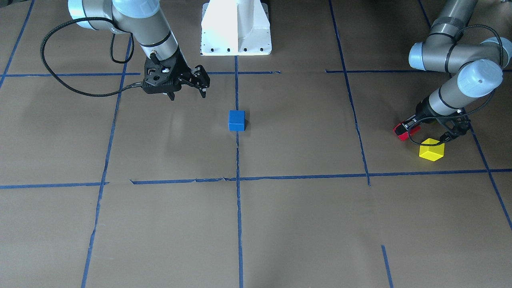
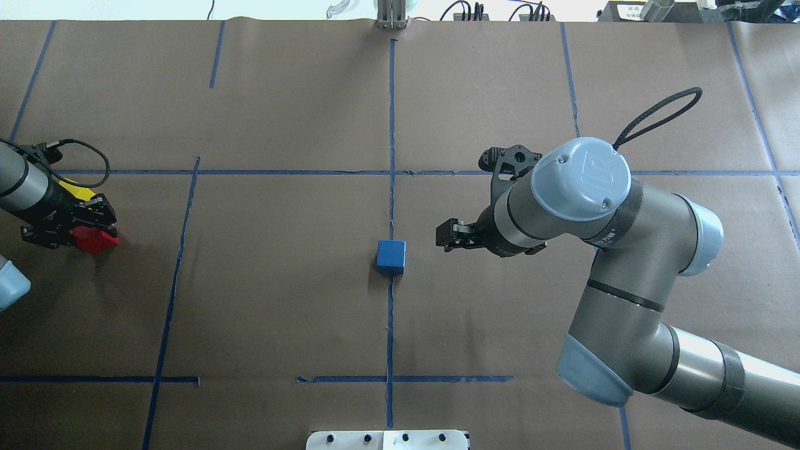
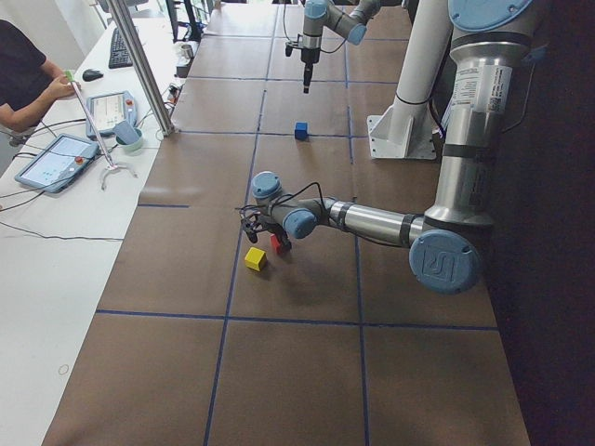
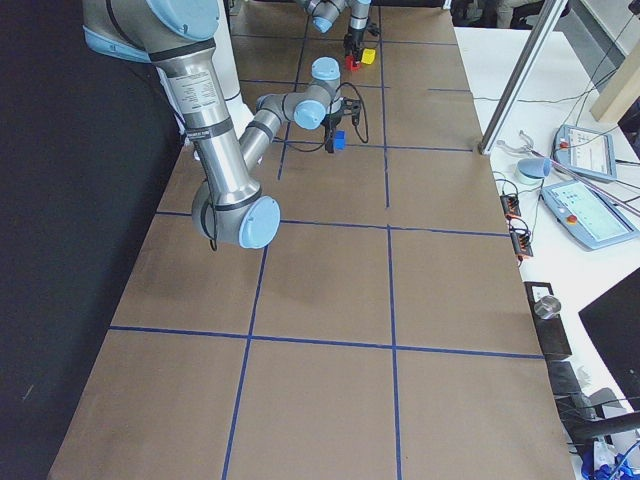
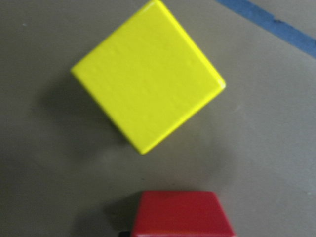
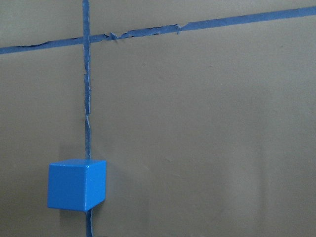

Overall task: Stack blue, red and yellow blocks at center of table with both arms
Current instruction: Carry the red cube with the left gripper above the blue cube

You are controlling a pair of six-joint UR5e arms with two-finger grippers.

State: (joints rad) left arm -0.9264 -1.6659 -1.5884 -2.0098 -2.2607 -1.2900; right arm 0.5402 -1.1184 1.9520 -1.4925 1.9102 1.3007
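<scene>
Blue cube [image 1: 236, 120], plain and sharp-edged, sits on a tape line at the centre of the brown tabletop [image 1: 296, 224]. At far right, the left gripper [image 1: 409, 129] has its jaws closing around a red cube [image 1: 402, 132] just beside a yellow cube [image 1: 431, 149]. At upper left, the right gripper [image 1: 188, 94] has its jaws spread.

Matt brown paper covered the table [image 1: 304, 224], and its blue tape [image 6: 143, 30] was frayed. The yellow block [image 5: 148, 74] was matt, perhaps painted wood; the red block [image 5: 180, 215] shone slightly.
</scene>
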